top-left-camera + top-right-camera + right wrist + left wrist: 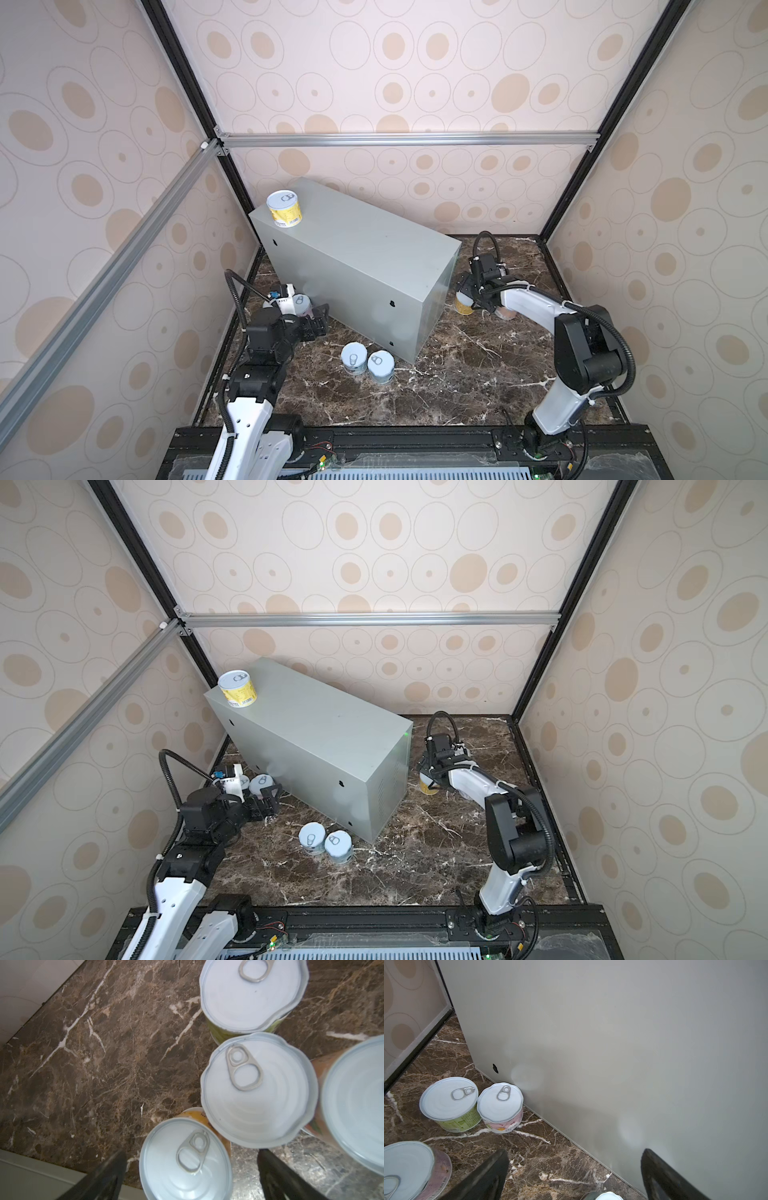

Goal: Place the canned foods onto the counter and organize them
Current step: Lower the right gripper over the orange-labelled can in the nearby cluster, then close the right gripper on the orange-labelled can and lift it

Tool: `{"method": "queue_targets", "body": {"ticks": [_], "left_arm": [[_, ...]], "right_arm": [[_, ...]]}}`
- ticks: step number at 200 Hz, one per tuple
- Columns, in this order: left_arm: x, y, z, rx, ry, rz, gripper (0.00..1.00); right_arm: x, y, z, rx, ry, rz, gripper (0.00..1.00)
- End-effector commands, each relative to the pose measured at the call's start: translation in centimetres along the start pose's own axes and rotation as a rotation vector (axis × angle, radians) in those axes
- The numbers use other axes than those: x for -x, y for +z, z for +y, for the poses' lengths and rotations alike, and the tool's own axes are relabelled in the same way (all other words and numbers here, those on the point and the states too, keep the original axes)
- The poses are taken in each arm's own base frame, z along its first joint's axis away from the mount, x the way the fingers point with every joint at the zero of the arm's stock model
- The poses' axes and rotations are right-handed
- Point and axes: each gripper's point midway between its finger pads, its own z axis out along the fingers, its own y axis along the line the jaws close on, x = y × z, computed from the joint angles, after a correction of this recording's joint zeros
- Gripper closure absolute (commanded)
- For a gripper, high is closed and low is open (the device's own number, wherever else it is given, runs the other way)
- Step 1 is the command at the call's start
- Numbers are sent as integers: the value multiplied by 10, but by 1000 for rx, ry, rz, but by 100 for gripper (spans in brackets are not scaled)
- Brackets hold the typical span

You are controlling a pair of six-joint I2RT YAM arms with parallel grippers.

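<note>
One yellow can (284, 208) stands on the far left corner of the grey bench (365, 253), the other cans (354, 358) on the marble floor (457, 386) yet to be lifted, as the left tool (575, 1153) and right tool (191, 1153), jaws apart and empty, hover beside clusters at either end.

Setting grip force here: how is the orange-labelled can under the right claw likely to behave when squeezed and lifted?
The orange-labelled can probably feels stiff: its metal lid is sealed, tab flat. Broad and upright, it should resist tipping, but would likely roll if knocked over. Its smooth round wall might slip in the open right claw above it.
</note>
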Motion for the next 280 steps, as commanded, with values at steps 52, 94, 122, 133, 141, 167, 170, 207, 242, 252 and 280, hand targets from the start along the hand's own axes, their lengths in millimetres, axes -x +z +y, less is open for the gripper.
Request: {"method": "queue_targets", "body": {"ticks": [52,94,122,133,141,167,170,207,242,252,280], "left_arm": [[7,-3,-7,-26,8,-32,1],[7,-4,-9,-33,10,-34,1],[6,-3,-9,-35,10,-32,1],[7,-4,-10,-37,11,-36,1],[7,-4,-10,-38,12,-36,1],[7,-5,-11,-40,14,-37,1],[7,-5,-11,-38,14,-38,1],[8,-5,-11,-35,16,-41,1],[6,-5,-10,-31,17,-35,1],[6,-5,-10,-32,17,-33,1],[6,-4,-9,-26,16,-31,1]], "right_arm": [[-9,18,-11,-81,-25,47,1],[-17,12,-20,-88,-71,59,12],[-22,6,-26,-90,-105,67,20],[-24,4,-28,-90,-119,71,22],[-25,2,-30,-90,-127,72,23],[-31,-4,-36,-91,-156,81,27],[-31,-5,-36,-88,-160,83,27],[-42,-12,-45,-71,-191,101,28],[-51,-25,-56,-58,-212,101,29],[-54,-29,-60,-53,-218,102,29],[-65,-40,-71,-43,-233,104,28]]}}
